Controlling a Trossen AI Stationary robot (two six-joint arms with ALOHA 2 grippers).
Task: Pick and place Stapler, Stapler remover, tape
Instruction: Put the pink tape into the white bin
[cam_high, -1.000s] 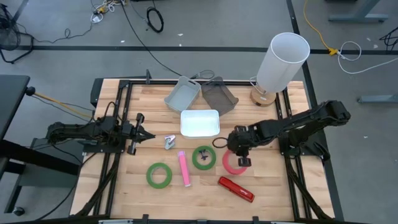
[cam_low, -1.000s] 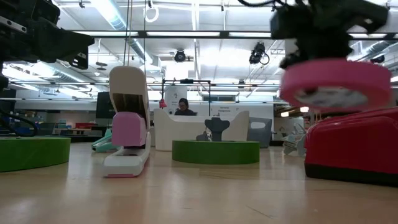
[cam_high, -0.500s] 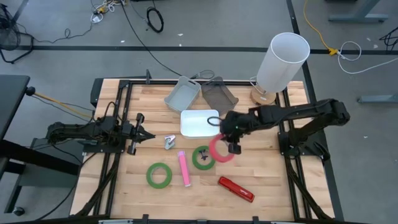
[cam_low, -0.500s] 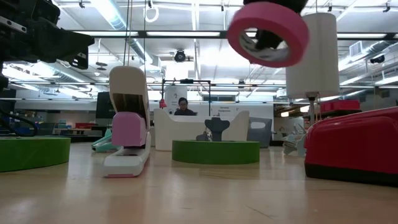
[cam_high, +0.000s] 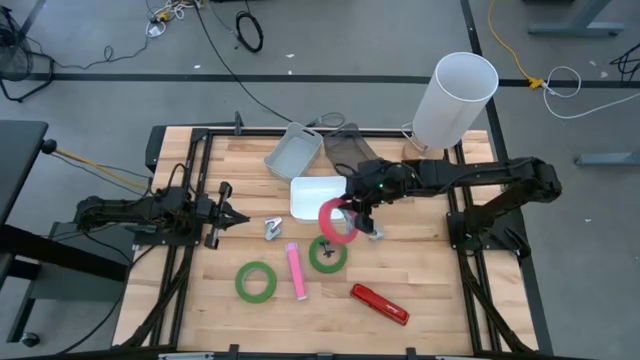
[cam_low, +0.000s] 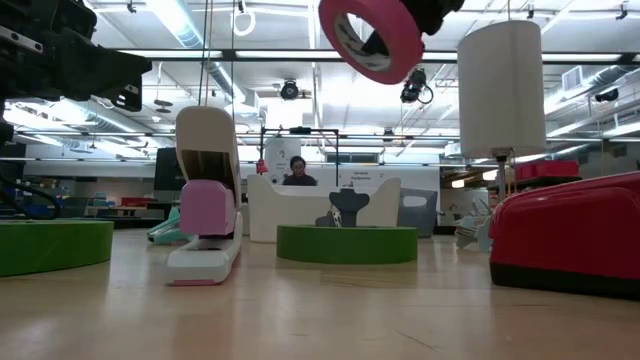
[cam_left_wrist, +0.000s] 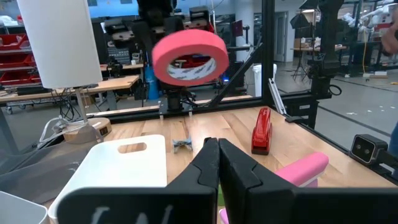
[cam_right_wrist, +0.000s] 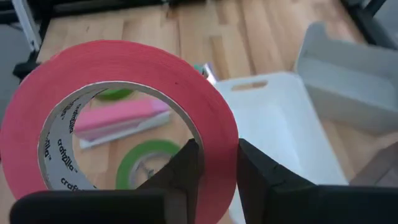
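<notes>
My right gripper (cam_high: 358, 218) is shut on the red tape roll (cam_high: 336, 222), held in the air over the near edge of the white tray (cam_high: 318, 190). The roll also shows in the low view (cam_low: 370, 35) and the left wrist view (cam_left_wrist: 189, 55). Two green tape rolls (cam_high: 256, 281) (cam_high: 327, 256) lie flat on the table. The pink stapler (cam_high: 295, 270), the red stapler (cam_high: 380, 304) and the small staple remover (cam_high: 273, 229) lie on the table. My left gripper (cam_high: 228, 212) is shut and empty at the table's left. My right gripper (cam_right_wrist: 217, 149) pinches the red roll's wall (cam_right_wrist: 214, 134), one finger (cam_right_wrist: 185, 168) inside the open centre and the other finger (cam_right_wrist: 255, 171) outside. The fingers come slanting down from the table's right. The roll is lifted clear and tilted.
Two grey bins (cam_high: 293, 152) (cam_high: 352, 153) stand behind the white tray at the far edge. A white lamp (cam_high: 455, 98) stands at the far right corner. A person shows far off in the room in the low view (cam_low: 294, 172).
My right gripper has carried the red roll up and toward the table's far left, from beside the red stapler to the near edge of the white tray. The roll has risen well above the table and tipped more on edge.
</notes>
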